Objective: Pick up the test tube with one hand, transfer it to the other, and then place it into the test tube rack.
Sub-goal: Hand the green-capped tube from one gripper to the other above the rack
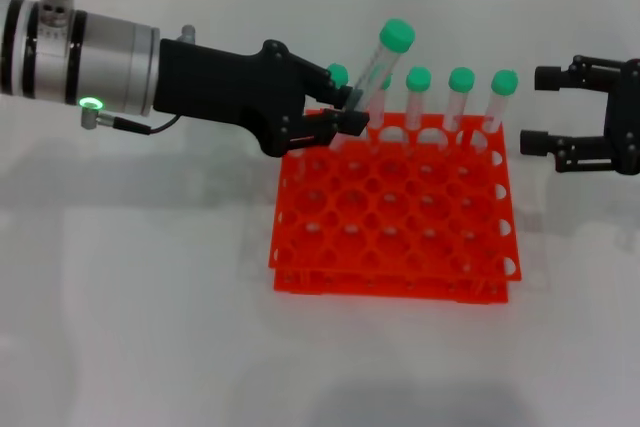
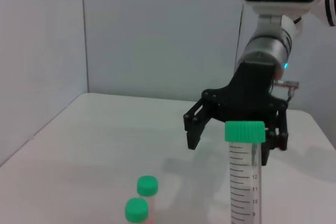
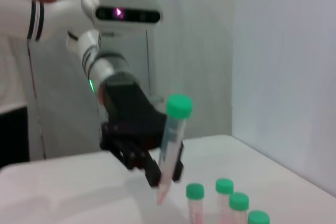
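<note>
The tube (image 1: 375,82) is clamped low on its body between the fingers of the left gripper (image 1: 352,112), which is held over the far left corner of the rack (image 1: 392,209). From the grip the tube leans up and away, its green cap (image 1: 397,35) well above the fingers and its tapered tip just below them, close above the rack's top grid. In the right wrist view the tip is seen pointing down beneath the gripper, clear of the table.

The tube is judged light and stiff, a thin-walled clear plastic with a smooth, rather slippery barrel; a firm pinch is tolerated, but a tilt in the jaws is easily picked up, as is seen here. The best hold is judged to be on the straight barrel, below the cap and above the taper, where the walls are parallel. The taper is to be avoided, since it would squirt out of the pads.

Five other capped tubes (image 1: 460,97) stand in the far row, beside the held one. The right gripper (image 1: 545,109) hangs well apart beyond the rack's right edge, its fingers spread and empty.
</note>
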